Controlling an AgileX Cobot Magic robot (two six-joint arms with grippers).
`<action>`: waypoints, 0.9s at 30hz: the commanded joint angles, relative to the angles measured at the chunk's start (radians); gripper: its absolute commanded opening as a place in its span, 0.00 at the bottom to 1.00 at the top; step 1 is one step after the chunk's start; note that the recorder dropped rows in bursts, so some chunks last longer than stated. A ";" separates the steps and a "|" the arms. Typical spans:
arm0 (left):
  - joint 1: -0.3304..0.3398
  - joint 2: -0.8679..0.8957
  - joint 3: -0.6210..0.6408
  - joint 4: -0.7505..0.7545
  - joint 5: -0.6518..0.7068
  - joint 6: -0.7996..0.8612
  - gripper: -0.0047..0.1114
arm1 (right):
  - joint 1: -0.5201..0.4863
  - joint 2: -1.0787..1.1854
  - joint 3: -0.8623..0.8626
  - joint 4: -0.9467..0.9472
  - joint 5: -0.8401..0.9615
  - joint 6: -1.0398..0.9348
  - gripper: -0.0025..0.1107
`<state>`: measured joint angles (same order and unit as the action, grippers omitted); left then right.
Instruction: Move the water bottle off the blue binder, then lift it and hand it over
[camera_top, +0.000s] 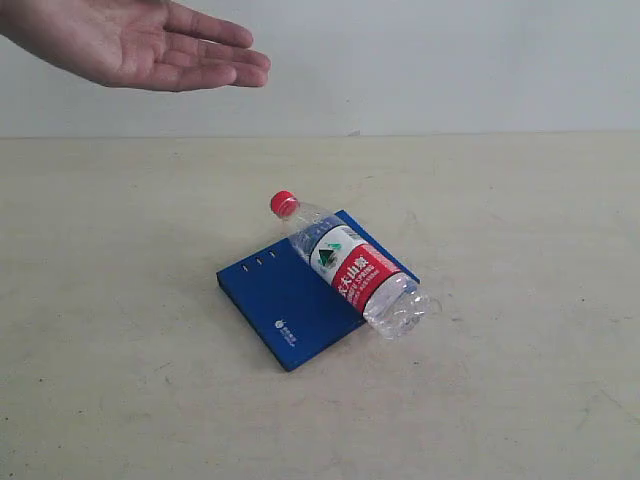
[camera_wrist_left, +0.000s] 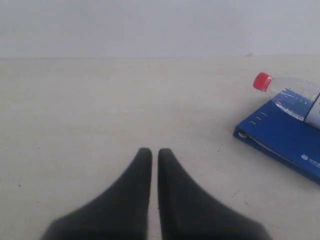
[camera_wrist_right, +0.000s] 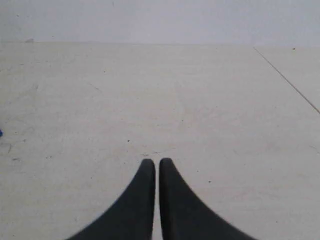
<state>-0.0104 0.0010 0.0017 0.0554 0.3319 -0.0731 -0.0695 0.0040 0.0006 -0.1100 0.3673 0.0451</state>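
Left gripper (camera_wrist_left: 155, 153) and right gripper (camera_wrist_right: 157, 162) are closed tight, holding nothing. The water bottle (camera_top: 350, 268) lies across the blue binder (camera_top: 268, 292). A hand (camera_top: 140, 45) is held out, likely to take it.

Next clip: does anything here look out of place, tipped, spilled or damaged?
The water bottle lies on its side across the blue binder, its base overhanging the binder's edge. Its cap is on; no spill visible. Otherwise nothing stands out.

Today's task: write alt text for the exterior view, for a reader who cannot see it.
A water bottle lies on its side across a blue binder on a pale table, its red cap pointing away from the camera. A person's open hand is held out at the upper left.
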 joint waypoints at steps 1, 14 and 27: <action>0.002 -0.001 -0.002 0.006 -0.015 0.004 0.08 | -0.002 -0.004 -0.001 -0.002 -0.005 0.021 0.02; 0.002 -0.001 -0.002 0.006 -0.015 0.004 0.08 | -0.002 -0.004 -0.001 0.000 -0.087 0.140 0.02; 0.002 -0.001 -0.002 0.006 -0.015 0.004 0.08 | -0.002 -0.004 -0.001 0.003 -0.591 0.150 0.02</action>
<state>-0.0104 0.0010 0.0017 0.0554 0.3303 -0.0731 -0.0695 0.0040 0.0006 -0.1055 -0.1542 0.1901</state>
